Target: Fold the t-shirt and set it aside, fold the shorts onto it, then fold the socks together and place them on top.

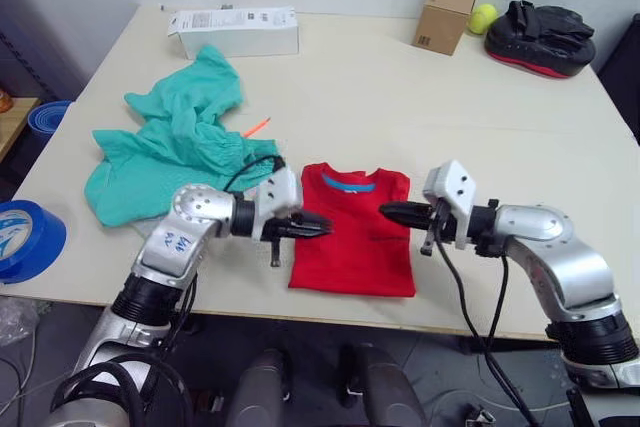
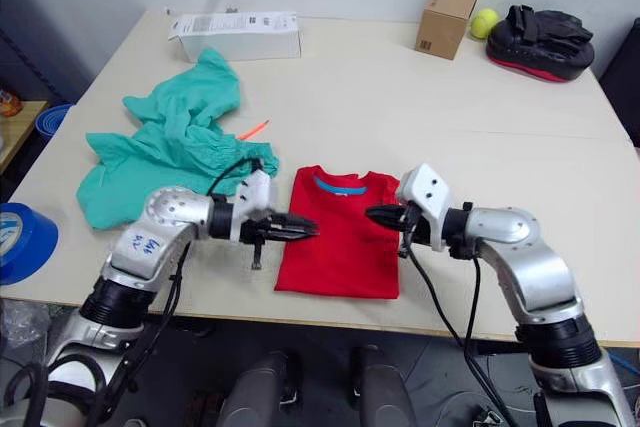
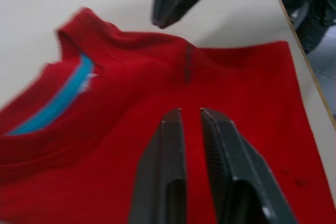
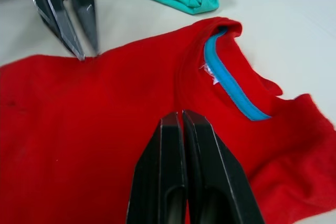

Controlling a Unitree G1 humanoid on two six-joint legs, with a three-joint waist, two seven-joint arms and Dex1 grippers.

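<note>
On the near part of the cream table (image 1: 480,137): the t-shirt (image 1: 352,242), bright red, folded to a compact rectangle with sleeves tucked in, collar toward the far side, blue band showing inside the neck; its near hem lies close to the table's front edge.

Left gripper (image 1: 322,227): hangs over the shirt's left edge, fingers pointing toward the robot's right; fingers nearly together with a thin slit between them, nothing held; the tips are clear of the cloth.

Right gripper (image 1: 386,210): hangs over the shirt's right part near the collar, fingers pointing toward the robot's left; fingers pressed together, nothing between them; the two grippers face each other tip to tip across the shirt, apart.

The shorts (image 1: 170,142): teal green, crumpled in a loose heap on the table to the left of the shirt and farther back, gathered waistband nearest the shirt; apart from the shirt.

Orange tag (image 1: 256,127): thin, lying on the table just beside the shorts' right edge.

Far side of the table: white carton (image 1: 234,31) on its side at the left; small cardboard box (image 1: 444,16), yellow-green ball (image 1: 483,17) just beside it, black and red pad (image 1: 539,39) at the right corner.

On the table at the near left corner: blue tape roll (image 1: 25,237).
</note>
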